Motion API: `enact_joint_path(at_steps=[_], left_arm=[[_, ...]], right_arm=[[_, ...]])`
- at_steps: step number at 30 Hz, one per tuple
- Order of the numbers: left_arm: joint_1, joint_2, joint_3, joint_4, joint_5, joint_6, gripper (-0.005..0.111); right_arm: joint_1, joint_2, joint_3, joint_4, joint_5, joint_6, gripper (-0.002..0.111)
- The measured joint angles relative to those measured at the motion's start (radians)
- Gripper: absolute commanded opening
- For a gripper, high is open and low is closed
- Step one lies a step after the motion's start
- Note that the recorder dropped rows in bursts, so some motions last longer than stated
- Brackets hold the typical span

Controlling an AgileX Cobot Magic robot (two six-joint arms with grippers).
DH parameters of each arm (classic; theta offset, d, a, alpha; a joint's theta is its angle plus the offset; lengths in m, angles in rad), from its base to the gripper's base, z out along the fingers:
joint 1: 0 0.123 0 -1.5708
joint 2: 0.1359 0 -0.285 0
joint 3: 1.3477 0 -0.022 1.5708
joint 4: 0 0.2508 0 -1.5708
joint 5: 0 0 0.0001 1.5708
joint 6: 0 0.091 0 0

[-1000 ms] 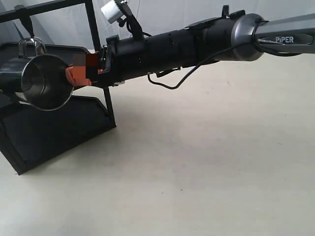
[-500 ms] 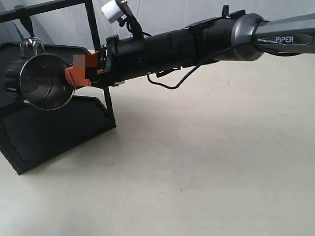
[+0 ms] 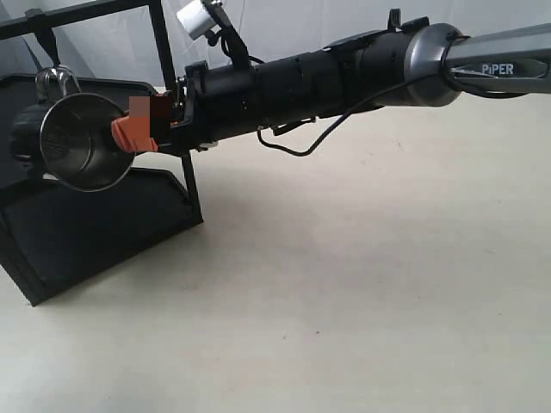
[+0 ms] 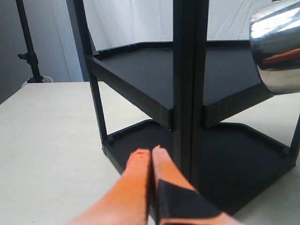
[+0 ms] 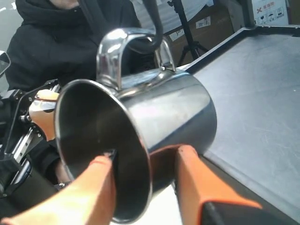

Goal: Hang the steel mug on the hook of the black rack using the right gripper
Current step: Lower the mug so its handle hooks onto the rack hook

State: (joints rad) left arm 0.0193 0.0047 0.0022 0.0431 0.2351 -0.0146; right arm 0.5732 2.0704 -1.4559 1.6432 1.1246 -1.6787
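Observation:
The steel mug (image 3: 77, 146) hangs sideways at the black rack (image 3: 86, 232), its open mouth towards the camera. Its loop handle (image 5: 122, 47) is threaded over the black hook (image 5: 157, 23) under the top bar. My right gripper (image 5: 146, 153) is open and straddles the mug's lower wall. One orange finger (image 5: 101, 187) is inside the mouth and the other (image 5: 197, 183) is outside, with a gap on each side. Only the inner finger (image 3: 131, 132) shows in the exterior view. My left gripper (image 4: 151, 152) is shut and empty, low beside a rack post (image 4: 187, 70). The mug (image 4: 276, 47) gleams above it.
The rack's upper shelf (image 5: 262, 93) lies just beyond the mug. A loose black cable (image 3: 293, 146) droops under the right arm. A white cylinder (image 3: 200, 17) sticks up behind the wrist. A person in a black jacket (image 5: 47, 47) sits past the rack. The beige tabletop (image 3: 344, 301) spreads to the right.
The mug has barely moved, and still hangs from its handle. The right gripper's orange finger now stands apart from the rim. The arm has barely moved.

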Motion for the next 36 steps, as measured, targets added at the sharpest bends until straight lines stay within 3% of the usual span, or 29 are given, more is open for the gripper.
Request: enact_joint_path(at_steps=[15,20,36], left_arm=[[0.0,0.0,0.0,0.0,0.0,0.0,0.002],[0.0,0.0,0.0,0.0,0.0,0.0,0.002],[0.0,0.0,0.0,0.0,0.0,0.0,0.002]], right_arm=[[0.0,0.0,0.0,-0.004,0.004,0.015,0.04],[0.0,0.0,0.0,-0.007,-0.007,0.031,0.05],[0.0,0.0,0.0,-0.044,-0.022,0.048,0.05]])
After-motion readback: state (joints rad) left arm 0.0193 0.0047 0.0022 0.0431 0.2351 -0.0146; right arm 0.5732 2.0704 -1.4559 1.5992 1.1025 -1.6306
